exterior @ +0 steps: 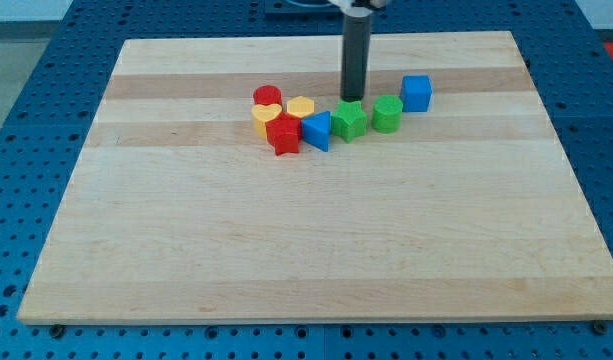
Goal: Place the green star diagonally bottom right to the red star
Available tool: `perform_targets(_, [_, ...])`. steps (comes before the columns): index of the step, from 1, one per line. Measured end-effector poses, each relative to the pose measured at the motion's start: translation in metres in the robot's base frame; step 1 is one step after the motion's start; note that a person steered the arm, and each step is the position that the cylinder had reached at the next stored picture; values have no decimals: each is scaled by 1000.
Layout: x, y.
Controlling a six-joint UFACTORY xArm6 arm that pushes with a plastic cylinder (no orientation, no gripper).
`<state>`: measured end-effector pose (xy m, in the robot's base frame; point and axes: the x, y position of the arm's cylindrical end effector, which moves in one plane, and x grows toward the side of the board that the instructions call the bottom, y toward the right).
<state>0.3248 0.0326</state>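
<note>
We have no fingers, only my tip (352,98) touching the green star (349,120) from above, so next we push it down past the blue triangle (317,130), toward the red star's (283,134) bottom right.

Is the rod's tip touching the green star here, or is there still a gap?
Cannot tell. In the camera view my tip ends right at the green star's upper edge, with no visible gap, but from this angle it could sit just behind it.

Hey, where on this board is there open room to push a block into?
Bare wood spans everything below the red star and green star, plus both side margins. Crowded: the block row from red cylinder to blue cube, my tip behind it.
</note>
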Motion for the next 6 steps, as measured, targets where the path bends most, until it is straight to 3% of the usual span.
perform_targets(4, [68, -5])
perform_targets(6, [123, -6])
